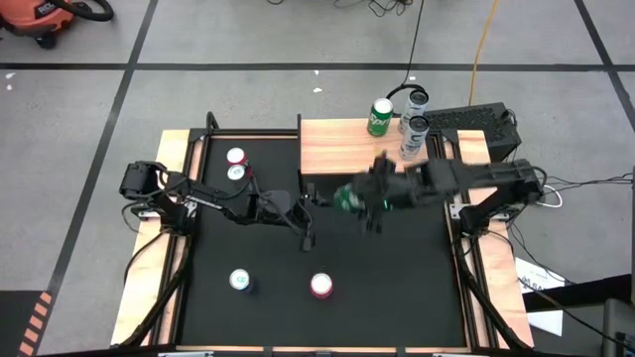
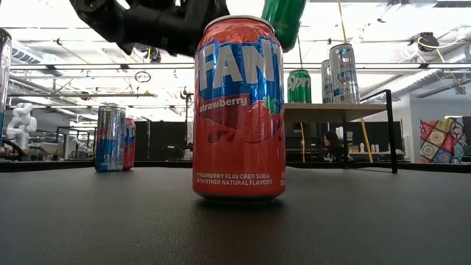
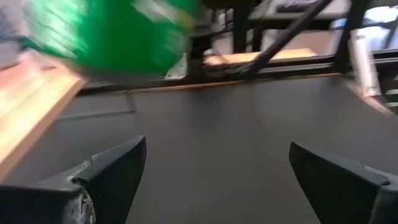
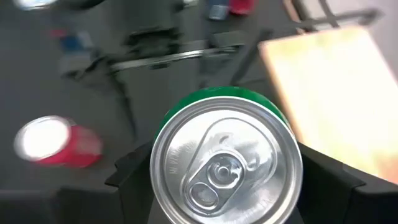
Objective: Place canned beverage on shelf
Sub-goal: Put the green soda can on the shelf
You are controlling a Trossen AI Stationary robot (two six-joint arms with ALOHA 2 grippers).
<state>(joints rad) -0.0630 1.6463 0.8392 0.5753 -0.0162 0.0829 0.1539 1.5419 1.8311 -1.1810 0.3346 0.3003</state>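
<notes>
High view: right gripper (image 1: 349,201) clamped on a green aluminium can (image 1: 343,200), above the black table (image 1: 397,288) just off the wood-topped shelf (image 1: 337,147). Left gripper (image 1: 305,235) spread wide, empty.

Shelf carries three cans: one green (image 1: 380,117), two silver (image 1: 415,129). Table carries four.

Low view: red strawberry soda can (image 2: 239,110) foremost.

Right wrist view: fingers (image 4: 134,165) flank the can's silver lid (image 4: 225,165).

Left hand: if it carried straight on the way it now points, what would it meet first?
Probably the green can held by the right hand, though depth is unclear. The left hand is open and empty over bare black table.
</notes>
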